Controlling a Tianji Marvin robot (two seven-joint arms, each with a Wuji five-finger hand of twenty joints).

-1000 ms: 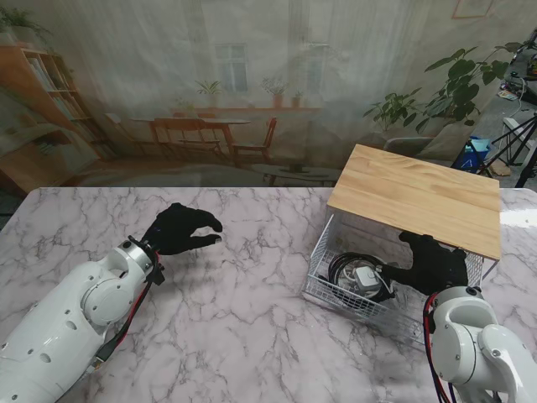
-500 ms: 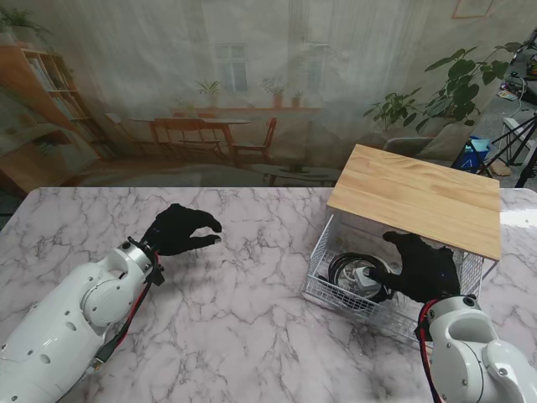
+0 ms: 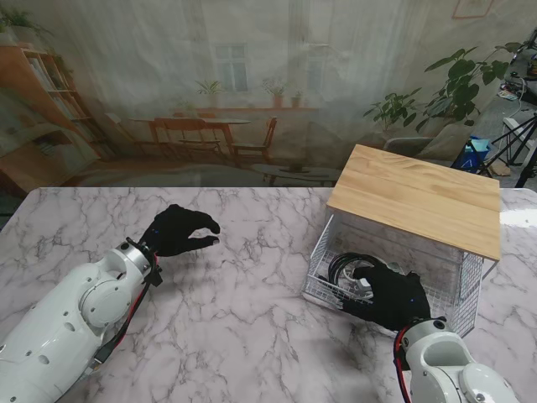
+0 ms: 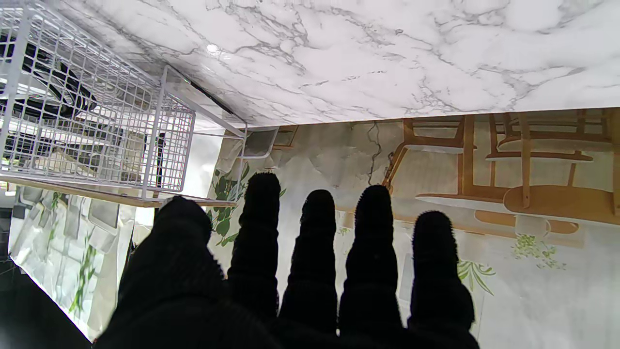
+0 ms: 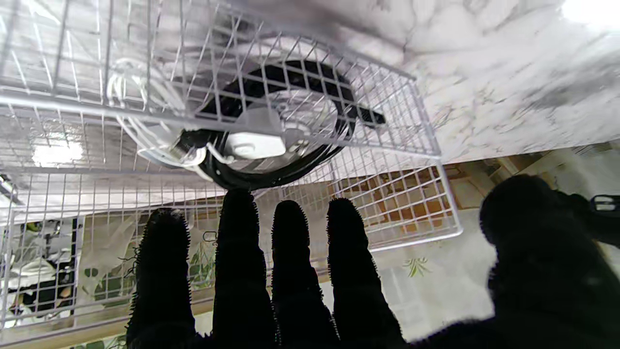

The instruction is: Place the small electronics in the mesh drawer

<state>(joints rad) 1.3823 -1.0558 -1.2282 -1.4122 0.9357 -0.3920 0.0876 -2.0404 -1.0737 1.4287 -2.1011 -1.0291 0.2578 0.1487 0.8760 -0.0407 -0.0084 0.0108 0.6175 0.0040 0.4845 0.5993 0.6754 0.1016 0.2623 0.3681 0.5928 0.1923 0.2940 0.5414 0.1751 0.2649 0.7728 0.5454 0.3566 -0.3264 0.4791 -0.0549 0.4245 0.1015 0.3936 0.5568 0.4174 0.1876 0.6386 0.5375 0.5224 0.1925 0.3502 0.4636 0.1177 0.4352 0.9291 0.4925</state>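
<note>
**Object count on the marble table**

One white mesh drawer beneath one wooden top. Inside: one coiled black cable, one white adapter, one white cord. Two black-gloved hands: left hand, right hand.

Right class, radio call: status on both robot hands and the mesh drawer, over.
Left robot hand open, hovering over marble. Right robot hand open at mesh drawer front. Black cable coil and white adapter inside. Nothing blocking.
</note>
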